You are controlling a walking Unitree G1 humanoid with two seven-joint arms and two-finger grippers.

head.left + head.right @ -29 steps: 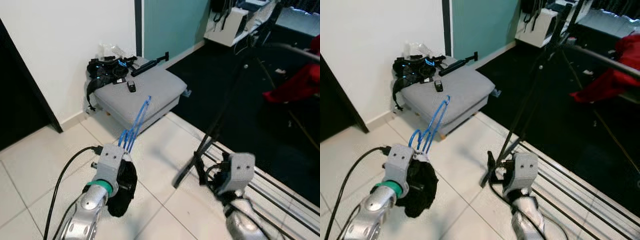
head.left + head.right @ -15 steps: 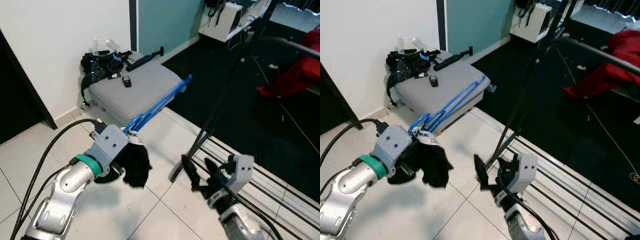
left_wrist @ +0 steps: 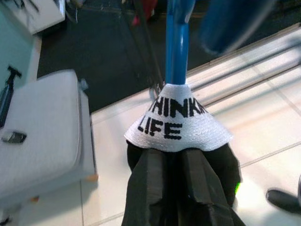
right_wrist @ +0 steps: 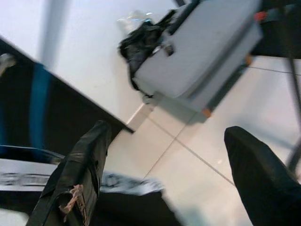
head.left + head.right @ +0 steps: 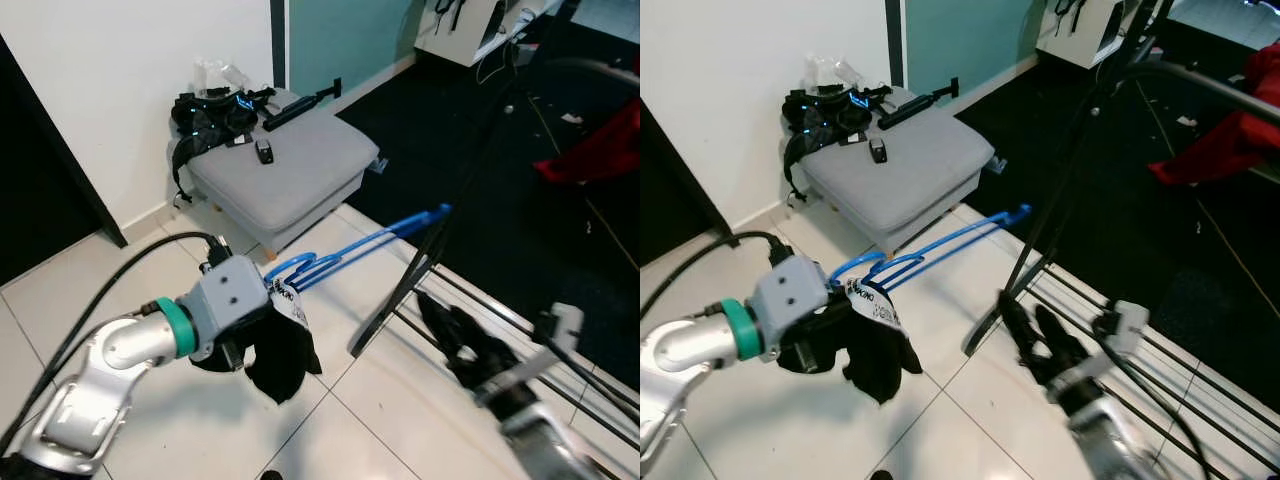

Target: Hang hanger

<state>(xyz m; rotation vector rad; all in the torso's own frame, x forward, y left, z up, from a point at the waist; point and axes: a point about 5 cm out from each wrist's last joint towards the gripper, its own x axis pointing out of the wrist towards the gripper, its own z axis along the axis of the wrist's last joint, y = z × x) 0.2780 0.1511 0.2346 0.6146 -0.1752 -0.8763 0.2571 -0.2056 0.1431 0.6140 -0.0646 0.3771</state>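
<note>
Above the white tile floor [image 5: 330, 420], the left gripper [image 5: 262, 318] is clamped on a blue hanger [image 5: 350, 250] carrying a dark garment [image 5: 280, 352], its far tip near the rack's black leg [image 5: 420, 270]. The right gripper [image 5: 1035, 340] hangs spread wide beside that leg; blur makes the gap hard to judge, so the hanger may snag the leg or twist loose.

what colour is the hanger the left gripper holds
Bright blue, a thin plastic hanger; clearest in the left eye view.

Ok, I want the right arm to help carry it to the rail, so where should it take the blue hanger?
Probably mid-shaft on the blue hanger, coming from the robot's right. The left end effector holds the garment end, and the long thin bars stick out free toward the open right end effector.
</note>
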